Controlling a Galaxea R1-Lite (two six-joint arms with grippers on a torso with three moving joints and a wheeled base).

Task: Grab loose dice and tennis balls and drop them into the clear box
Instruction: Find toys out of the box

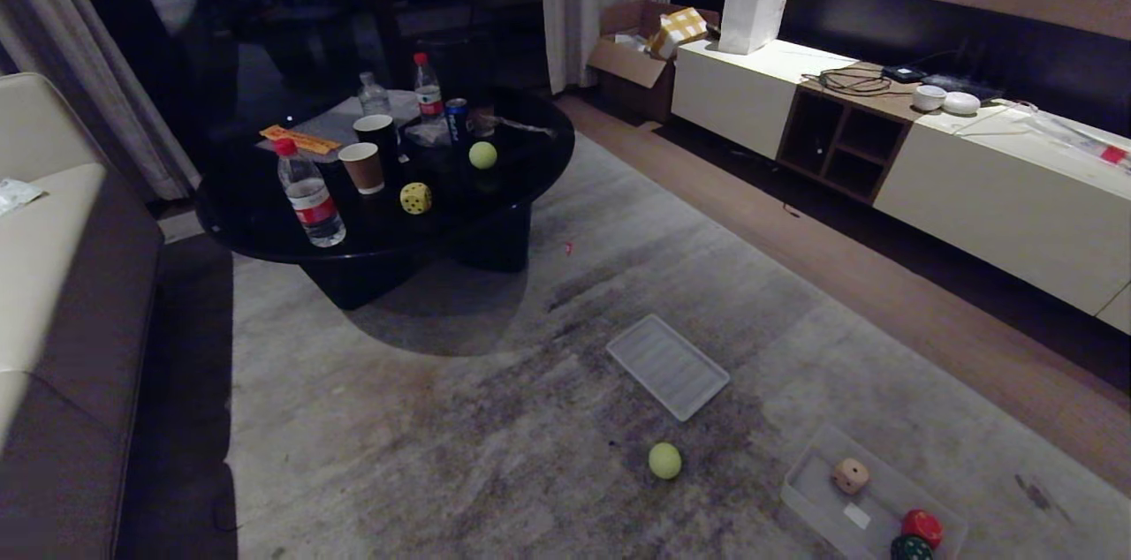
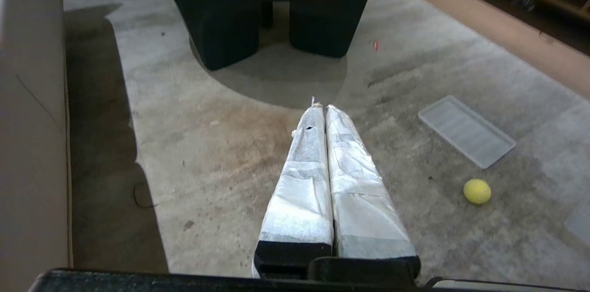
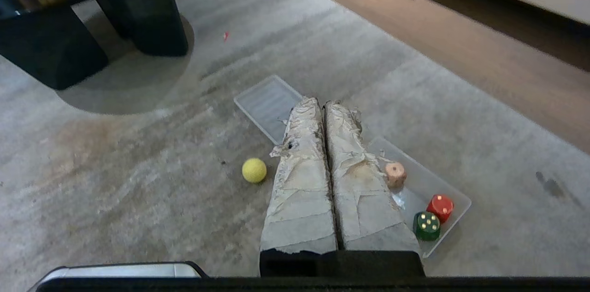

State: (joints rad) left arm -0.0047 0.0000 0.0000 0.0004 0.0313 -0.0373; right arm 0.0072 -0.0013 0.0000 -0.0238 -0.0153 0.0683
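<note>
2 grippers, left gripper and right gripper, we saw closed and empty above the rug, 1 tennis ball lying near the clear box.

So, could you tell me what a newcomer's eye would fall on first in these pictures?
Probably the yellow-green tennis ball lying alone on the grey carpet, near the clear box that already holds beige, red and green dice. Next, the round black coffee table further back, crowded with bottles and cups, with a second tennis ball and a yellow die on it. Each wrist view shows a foil-wrapped gripper, left and right, shut above the carpet.
</note>
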